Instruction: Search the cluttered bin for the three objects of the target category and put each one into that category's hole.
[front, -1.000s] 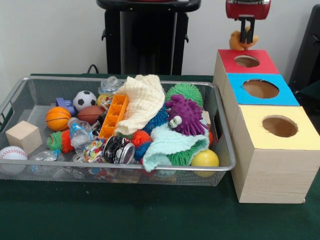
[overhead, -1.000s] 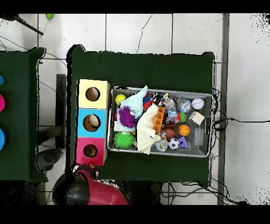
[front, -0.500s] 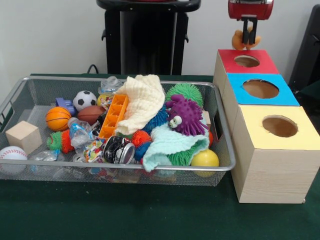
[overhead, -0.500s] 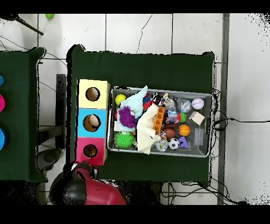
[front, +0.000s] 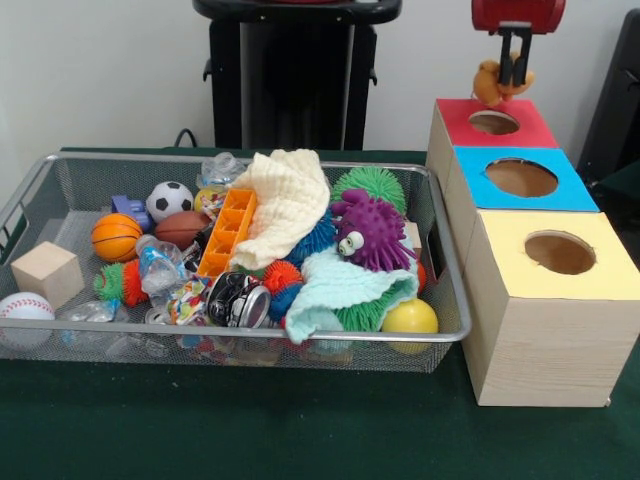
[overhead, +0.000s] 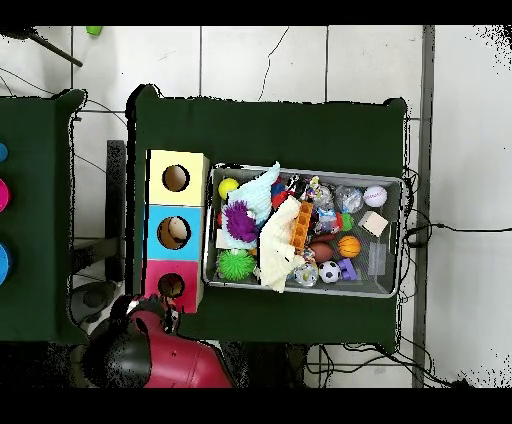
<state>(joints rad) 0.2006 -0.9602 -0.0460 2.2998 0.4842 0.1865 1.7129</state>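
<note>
My hand (front: 515, 72) hangs above the far edge of the red box (front: 520, 125), its two dark fingers (front: 514, 55) closed on a small orange plush toy (front: 492, 83). The toy is clear of the box top, just above and behind the red box's round hole (front: 494, 122); it touches nothing but my fingers. In the overhead view my arm (overhead: 150, 350) covers the corner next to the red box and the toy cannot be made out there.

The three boxes stand in one row, touching, just beside the wire bin (front: 440, 255): red, then blue (front: 525, 180), then yellow (front: 560, 255), each with one round hole in its top. In the overhead view a pale object shows inside the blue box's hole (overhead: 175, 232); I cannot tell what it is.

Bin contents, front view: a purple spiky creature with eyes (front: 372, 228) sits near the box-side wall, with a green spiky ball (front: 370, 183) behind it. A cream cloth (front: 290, 205) lies over the middle, and a mint cloth (front: 345, 290) lies below the purple creature. A yellow ball (front: 410, 318) rests in the near corner by the boxes. An orange tray (front: 227, 232) leans against the cream cloth. Toward the other end sit a soccer ball (front: 169, 199), a football (front: 181, 229), a basketball (front: 116, 237), a wooden block (front: 47, 273) and a baseball (front: 25, 312). The bin and boxes stand on the green table (front: 300, 430).
</note>
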